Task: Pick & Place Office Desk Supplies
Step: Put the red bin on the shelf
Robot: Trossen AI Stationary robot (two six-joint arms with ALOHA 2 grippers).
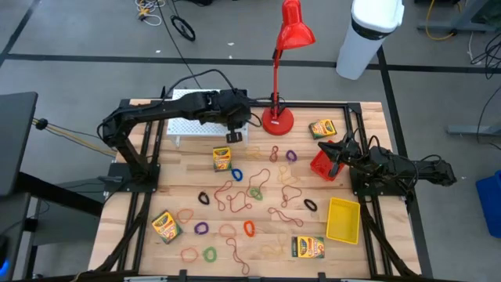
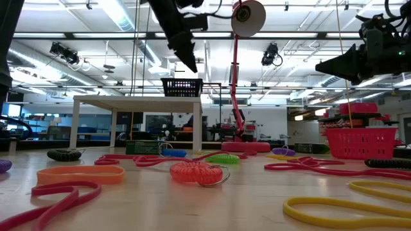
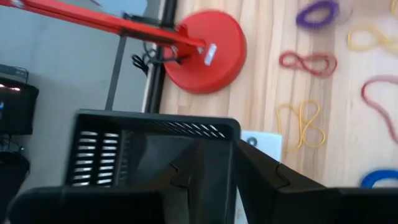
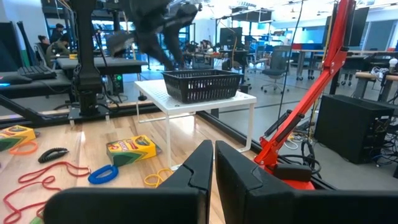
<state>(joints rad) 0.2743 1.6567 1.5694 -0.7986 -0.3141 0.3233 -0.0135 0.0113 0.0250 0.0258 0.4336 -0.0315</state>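
crayon boxes, four, green-and-yellow cardboard, scattered from centre to lower edge of the high view. among them thin rubber bands in red, brown, purple, green, limp and flat on the wooden table. left gripper at upper centre, by the white perforated rack and near the red desk lamp. right gripper at right, over a red basket, with a yellow bin below.

low view: left gripper high at top centre, nothing hanging from it, spread or pressed impossible to tell. right gripper at upper right, above the red mesh basket. coiled orange band and smooth yellow loop in front. likely trouble: bands too flat to pinch, prone to slip or spring away.

left wrist view: black slotted basket straight ahead at lower left, glossy round lamp base at top centre. possible trouble: a nudge that tips the light basket off its rack, or a brush against the lamp.

right wrist view: right gripper pressed together, empty. black basket on the rack at centre, crayon box and blue band at lower left. slick box likely to twist in a corner grip.
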